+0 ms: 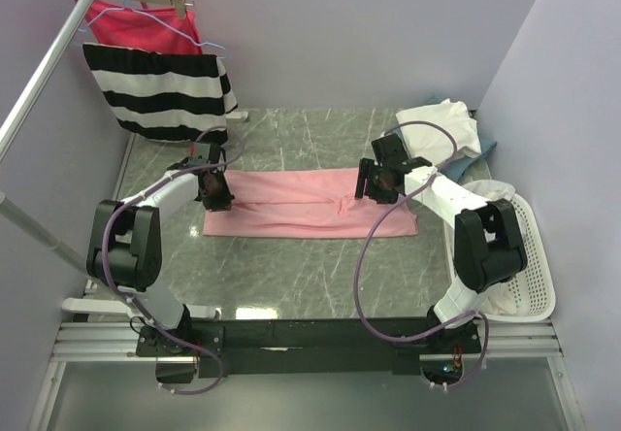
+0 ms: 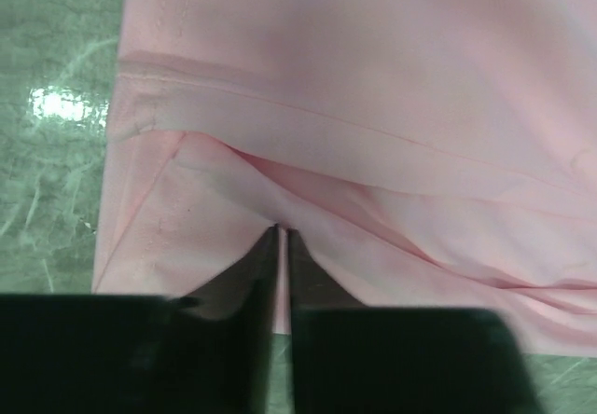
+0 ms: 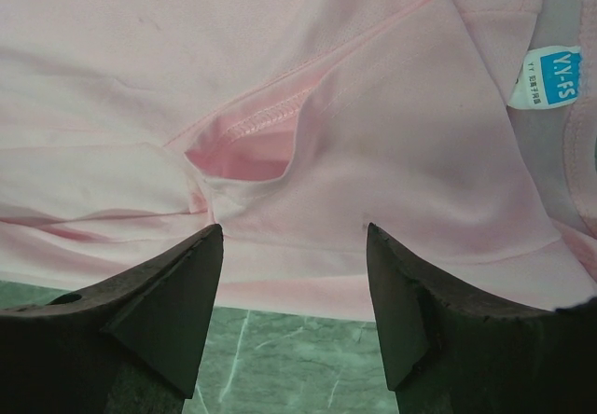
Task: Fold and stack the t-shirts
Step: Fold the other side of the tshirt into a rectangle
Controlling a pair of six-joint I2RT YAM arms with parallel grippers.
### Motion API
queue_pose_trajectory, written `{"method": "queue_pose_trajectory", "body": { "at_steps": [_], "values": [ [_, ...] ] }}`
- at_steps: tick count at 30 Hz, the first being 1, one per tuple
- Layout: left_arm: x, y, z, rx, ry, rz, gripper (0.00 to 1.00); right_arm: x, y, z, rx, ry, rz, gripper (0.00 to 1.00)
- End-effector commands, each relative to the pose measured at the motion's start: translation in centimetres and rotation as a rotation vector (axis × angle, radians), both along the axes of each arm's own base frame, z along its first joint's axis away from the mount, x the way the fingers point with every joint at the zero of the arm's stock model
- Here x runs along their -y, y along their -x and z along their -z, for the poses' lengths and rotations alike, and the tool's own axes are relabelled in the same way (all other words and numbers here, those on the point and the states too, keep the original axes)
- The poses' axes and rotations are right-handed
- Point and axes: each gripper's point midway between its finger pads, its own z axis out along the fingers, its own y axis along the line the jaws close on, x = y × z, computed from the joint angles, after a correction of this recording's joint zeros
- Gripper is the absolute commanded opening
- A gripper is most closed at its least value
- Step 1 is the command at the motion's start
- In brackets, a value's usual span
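From above, we are seeing the pink t-shirt (image 1: 301, 208) lying between the left gripper (image 1: 215, 190) and right gripper (image 1: 380, 183). At the left wrist, the jaws are pinching only a thin fold at their tips, so it is risking a slip. At the right wrist, the jaws are standing spread with the cloth just ahead ungripped, so a pull now could be dragging it lopsided.

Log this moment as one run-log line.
light pink soft t-shirt: folded into long strip | left jaws: shut on its edge | right jaws: open over collar end
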Motion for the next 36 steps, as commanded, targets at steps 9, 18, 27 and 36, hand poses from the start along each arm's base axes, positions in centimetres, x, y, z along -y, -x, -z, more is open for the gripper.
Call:
{"method": "queue_pose_trajectory", "body": {
  "at_steps": [9,18,27,36],
  "values": [
    [-0.7,0.4,-0.3,-0.004,-0.043,0.002,0.01,0.2,-0.7,0.3,0.024,0.038,-0.01,0.7],
    [-0.3,-0.6,-0.9,0.034,-0.026,-0.013,0.64,-0.1,-0.7,0.8,0.015,0.031,-0.019,0.7],
    [-0.4,-1.5,0.7,0.017,-0.057,-0.045,0.57,0.1,-0.9,1.1,0.007,0.043,-0.029,0.7],
    [-0.4,-2.1,0.7,0.042,-0.086,-0.079,0.49,0.4,-1.1,1.1,0.009,0.05,-0.041,0.7]
  ]
}}
